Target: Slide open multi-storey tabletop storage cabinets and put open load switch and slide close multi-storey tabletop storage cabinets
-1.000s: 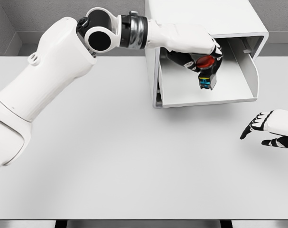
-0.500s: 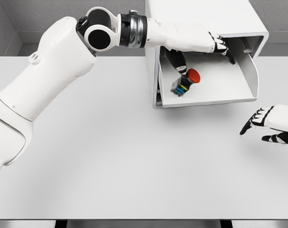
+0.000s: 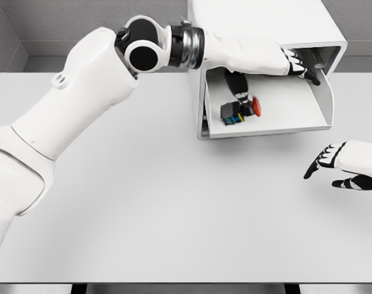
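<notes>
Load switch (image 3: 241,111), red-capped with a dark body and small coloured parts at one end, lies on its side on the floor of the pulled-out drawer (image 3: 308,116) of the white storage cabinet (image 3: 259,21), toward the drawer's left half. Nothing grips it (the thumb above it looks just clear of it, though contact is hard to rule out). From the head view, the left hand (image 3: 277,58) reaches over the drawer with its fingers (image 3: 305,66) stretched out flat toward the cabinet's opening and holding nothing, its thumb hanging down over the switch. The left arm crosses in from the picture's left, above the white table (image 3: 143,202). The right hand (image 3: 345,165) sits low at the right edge over the table, well apart from the cabinet, fingers loosely spread and holding nothing.
</notes>
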Motion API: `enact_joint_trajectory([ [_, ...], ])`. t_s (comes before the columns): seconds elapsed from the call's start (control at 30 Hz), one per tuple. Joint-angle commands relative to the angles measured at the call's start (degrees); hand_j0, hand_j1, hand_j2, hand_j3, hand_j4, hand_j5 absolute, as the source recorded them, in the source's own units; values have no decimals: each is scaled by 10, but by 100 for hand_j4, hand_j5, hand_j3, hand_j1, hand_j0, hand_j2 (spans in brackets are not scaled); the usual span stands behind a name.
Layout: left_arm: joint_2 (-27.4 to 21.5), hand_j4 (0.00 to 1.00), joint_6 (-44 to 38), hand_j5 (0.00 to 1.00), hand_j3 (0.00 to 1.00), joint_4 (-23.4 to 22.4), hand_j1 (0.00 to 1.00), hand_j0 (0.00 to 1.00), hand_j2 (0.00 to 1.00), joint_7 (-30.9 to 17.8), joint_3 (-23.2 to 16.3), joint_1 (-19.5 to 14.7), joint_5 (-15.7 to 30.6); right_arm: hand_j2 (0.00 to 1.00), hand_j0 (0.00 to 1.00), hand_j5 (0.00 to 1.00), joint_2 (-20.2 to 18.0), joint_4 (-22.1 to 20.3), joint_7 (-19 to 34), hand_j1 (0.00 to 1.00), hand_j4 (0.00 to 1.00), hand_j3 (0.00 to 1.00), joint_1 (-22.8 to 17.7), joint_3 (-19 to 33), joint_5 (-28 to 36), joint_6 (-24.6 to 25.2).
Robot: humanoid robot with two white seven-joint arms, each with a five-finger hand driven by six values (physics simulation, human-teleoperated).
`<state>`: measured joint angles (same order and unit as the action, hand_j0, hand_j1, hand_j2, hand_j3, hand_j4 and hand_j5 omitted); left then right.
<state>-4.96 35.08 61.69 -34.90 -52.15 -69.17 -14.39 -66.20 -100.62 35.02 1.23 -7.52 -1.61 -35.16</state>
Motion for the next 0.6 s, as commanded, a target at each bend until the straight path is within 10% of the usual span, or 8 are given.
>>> enact_joint_trajectory([
  [0.0,12,100,-1,100,100,-1,100,100,100,-1,-1,0,-2,68,68,68,-1,0,0,68,68,68,0,-1,4,2],
  [0.37,9,100,-1,100,100,26,100,100,100,-1,1,-6,11,68,68,68,16,0,0,68,68,68,47,-16,4,2],
  [0.57,-183,100,-1,100,100,227,100,100,100,-1,2,16,147,68,68,68,28,0,0,68,68,68,102,-66,5,2],
])
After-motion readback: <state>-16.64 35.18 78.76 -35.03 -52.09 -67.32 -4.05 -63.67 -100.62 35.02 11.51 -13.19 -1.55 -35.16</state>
